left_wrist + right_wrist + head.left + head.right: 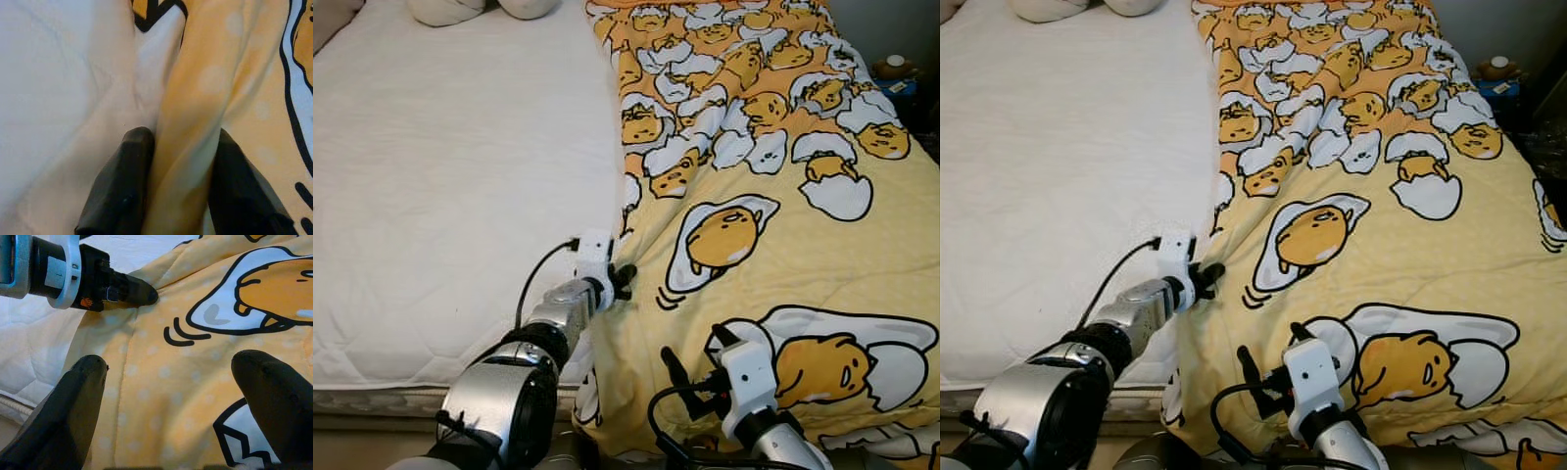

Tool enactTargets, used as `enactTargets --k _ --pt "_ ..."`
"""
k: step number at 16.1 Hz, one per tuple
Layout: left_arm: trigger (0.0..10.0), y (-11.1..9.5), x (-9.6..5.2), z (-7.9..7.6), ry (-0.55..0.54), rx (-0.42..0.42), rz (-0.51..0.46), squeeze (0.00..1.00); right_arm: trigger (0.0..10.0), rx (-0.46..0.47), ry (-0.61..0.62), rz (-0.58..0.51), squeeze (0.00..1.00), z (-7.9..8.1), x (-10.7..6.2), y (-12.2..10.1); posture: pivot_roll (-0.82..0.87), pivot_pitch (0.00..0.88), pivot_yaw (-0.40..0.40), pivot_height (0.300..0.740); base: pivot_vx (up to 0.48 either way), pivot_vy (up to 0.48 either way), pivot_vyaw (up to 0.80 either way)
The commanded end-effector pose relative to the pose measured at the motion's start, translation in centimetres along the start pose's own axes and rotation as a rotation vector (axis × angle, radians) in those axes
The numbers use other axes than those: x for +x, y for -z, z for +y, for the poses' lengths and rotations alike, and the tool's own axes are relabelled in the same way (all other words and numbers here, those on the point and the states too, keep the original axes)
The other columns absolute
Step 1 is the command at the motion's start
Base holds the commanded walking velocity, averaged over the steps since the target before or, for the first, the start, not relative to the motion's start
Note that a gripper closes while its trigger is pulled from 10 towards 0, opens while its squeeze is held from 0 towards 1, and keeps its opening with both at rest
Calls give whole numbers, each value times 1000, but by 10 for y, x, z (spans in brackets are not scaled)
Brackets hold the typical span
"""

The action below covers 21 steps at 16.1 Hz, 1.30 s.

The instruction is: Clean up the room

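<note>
The soft, light yellow quilt printed with cartoon eggs point(773, 196) covers the right half of the white-sheeted bed point(450, 176), its limp edge pinched in the left claw point(623, 281), right claw point(168, 369) spread above it.

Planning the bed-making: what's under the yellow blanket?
The white mattress runs beneath the yellow blanket; the left end effector pinches its edge. Anything else underneath is covered.
</note>
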<state>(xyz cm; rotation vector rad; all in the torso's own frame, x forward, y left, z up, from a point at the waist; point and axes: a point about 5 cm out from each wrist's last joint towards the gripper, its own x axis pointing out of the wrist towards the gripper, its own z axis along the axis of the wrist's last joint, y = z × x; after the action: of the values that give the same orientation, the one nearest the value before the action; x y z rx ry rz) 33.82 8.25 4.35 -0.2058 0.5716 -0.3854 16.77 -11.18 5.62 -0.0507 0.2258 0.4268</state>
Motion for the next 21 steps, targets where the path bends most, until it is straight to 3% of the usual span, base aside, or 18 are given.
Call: enactTargets --k 1,4,5,7,10,15,21 --pt "0 -1 1 -3 13 -4 4 0 10000 8 0 27 0 1 -1 5 -158 126 58 740 0 0 0" --pt "0 -2 2 -13 88 52 -14 0 10000 7 2 29 0 0 -1 5 -160 125 56 740 0 0 0" --pt "0 -4 3 -14 92 109 -22 0 10000 6 3 29 0 0 -1 5 -159 125 55 740 0 0 0" --pt "0 -9 3 -12 67 144 -44 0 10000 2 2 32 0 -1 -1 5 -156 124 52 740 0 0 0" --pt "0 -14 0 -4 21 184 -74 0 10000 -2 1 35 0 -2 0 6 -155 121 52 740 0 0 0" --pt "0 -40 -6 4 -11 360 -237 0 10000 -10 4 35 0 -3 1 6 -150 115 52 740 0 0 0" --pt "0 -39 -19 37 -110 419 -227 0 10000 -19 -4 37 0 -5 2 6 -143 109 46 740 0 0 0"
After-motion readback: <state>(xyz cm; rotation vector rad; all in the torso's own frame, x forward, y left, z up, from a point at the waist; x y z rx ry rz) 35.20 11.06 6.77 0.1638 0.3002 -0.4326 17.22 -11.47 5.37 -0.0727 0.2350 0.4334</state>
